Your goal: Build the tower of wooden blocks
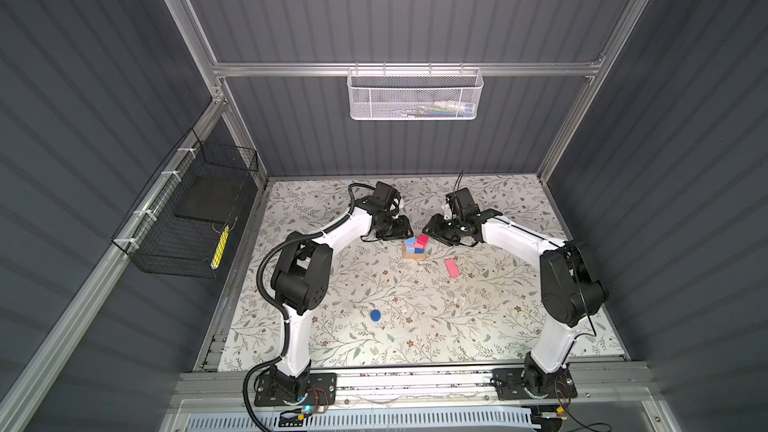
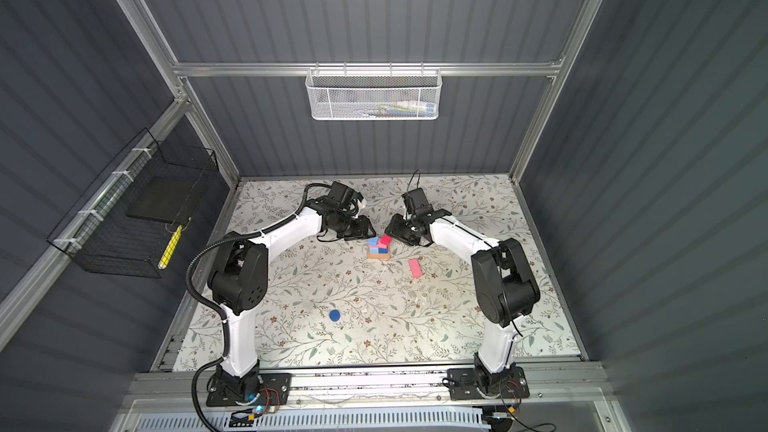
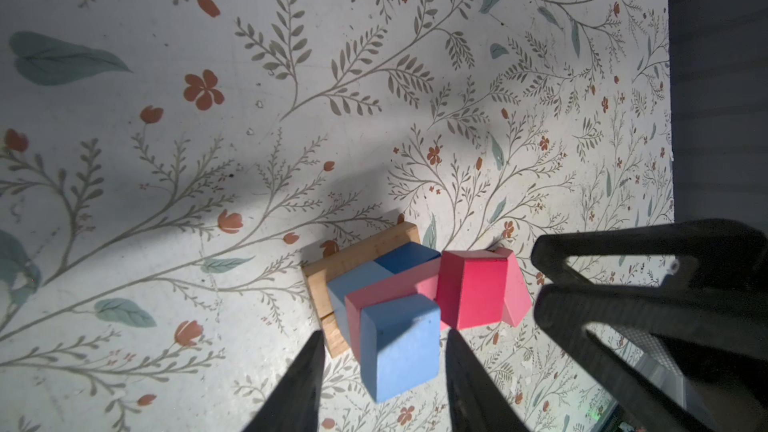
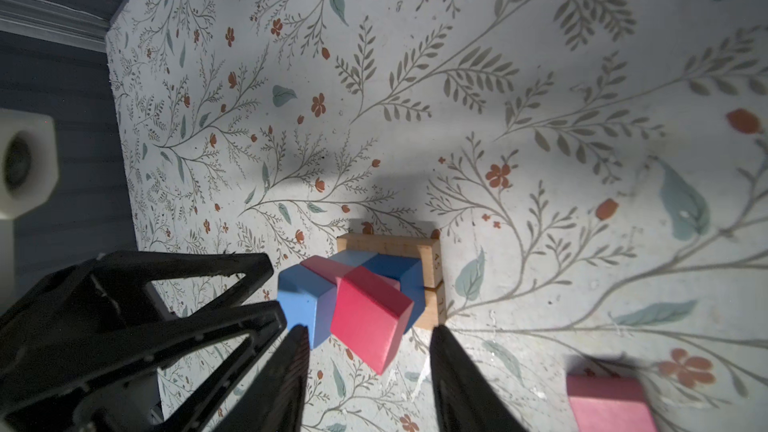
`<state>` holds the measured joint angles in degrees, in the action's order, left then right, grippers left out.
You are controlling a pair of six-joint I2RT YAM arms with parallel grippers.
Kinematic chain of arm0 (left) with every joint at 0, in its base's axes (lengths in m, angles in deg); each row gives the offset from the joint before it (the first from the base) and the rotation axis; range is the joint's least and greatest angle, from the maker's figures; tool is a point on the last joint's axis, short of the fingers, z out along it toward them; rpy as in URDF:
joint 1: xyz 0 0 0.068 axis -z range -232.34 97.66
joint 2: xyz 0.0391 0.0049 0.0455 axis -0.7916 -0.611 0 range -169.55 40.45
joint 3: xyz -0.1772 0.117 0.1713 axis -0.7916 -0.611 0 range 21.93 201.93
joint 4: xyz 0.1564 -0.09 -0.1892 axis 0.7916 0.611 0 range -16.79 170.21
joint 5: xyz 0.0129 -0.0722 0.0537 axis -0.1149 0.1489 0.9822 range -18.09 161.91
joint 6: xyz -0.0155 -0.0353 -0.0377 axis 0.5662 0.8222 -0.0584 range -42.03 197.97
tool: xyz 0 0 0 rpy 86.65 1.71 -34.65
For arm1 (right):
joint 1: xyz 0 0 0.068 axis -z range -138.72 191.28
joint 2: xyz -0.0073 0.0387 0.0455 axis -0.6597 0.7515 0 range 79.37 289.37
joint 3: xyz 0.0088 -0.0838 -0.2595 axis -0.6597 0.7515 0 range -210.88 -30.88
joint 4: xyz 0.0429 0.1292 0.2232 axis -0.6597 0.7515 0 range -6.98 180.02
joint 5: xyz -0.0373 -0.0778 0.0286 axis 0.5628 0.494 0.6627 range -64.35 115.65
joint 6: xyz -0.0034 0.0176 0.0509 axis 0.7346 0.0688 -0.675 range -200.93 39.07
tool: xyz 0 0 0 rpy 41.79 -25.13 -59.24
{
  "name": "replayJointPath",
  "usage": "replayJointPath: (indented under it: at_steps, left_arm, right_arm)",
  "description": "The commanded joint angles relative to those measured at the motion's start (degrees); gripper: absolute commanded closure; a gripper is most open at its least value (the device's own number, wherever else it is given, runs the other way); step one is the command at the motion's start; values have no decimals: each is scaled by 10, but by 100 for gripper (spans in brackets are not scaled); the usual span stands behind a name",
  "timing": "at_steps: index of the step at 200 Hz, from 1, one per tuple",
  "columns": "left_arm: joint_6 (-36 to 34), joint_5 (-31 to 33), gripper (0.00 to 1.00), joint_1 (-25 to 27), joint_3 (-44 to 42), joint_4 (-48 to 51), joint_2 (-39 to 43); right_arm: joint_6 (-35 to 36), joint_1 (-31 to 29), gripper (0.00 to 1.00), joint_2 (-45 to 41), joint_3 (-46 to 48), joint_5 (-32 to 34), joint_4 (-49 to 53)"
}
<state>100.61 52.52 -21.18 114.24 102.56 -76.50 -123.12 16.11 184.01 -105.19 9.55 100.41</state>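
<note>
- We see a floral-patterned tabletop (image 1: 415, 326) inside grey ribbed walls (image 1: 415, 14).
- The tower (image 1: 414, 248) stands mid-table: tan wood oblongs (image 3: 361, 251) as its base, blue cubes (image 3: 409, 257) on them, and a pink oblong (image 3: 390, 288) across those.
- A light blue wood cube (image 3: 399, 351) and a tilted red wood cube (image 3: 471, 288) sit on top of the tower.
- The left gripper (image 3: 384, 332) is left of the tower, its jaws narrowly parted and gripping nothing, beside the light blue cube.
- The right gripper (image 4: 370, 328) is right of the tower, likewise narrowly parted and empty, beside the red cube.
- A loose pink wood oblong (image 1: 451, 268) lies near the tower, and a dark blue round disc (image 1: 375, 315) lies well apart from it.
</note>
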Motion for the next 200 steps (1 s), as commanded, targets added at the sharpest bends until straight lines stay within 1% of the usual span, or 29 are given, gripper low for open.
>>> replayJointPath:
  at_steps: [1,98,200]
  left_arm:
    - [-3,-11,53,5,17,9,-11]
    - [1,-16,55,9,20,9,-13]
    - [2,-21,57,11,22,12,-17]
  right_arm:
    - [-5,1,51,18,-16,-9,0]
    - [-7,0,54,29,-22,-18,2]
    - [-10,0,54,40,-30,-22,4]
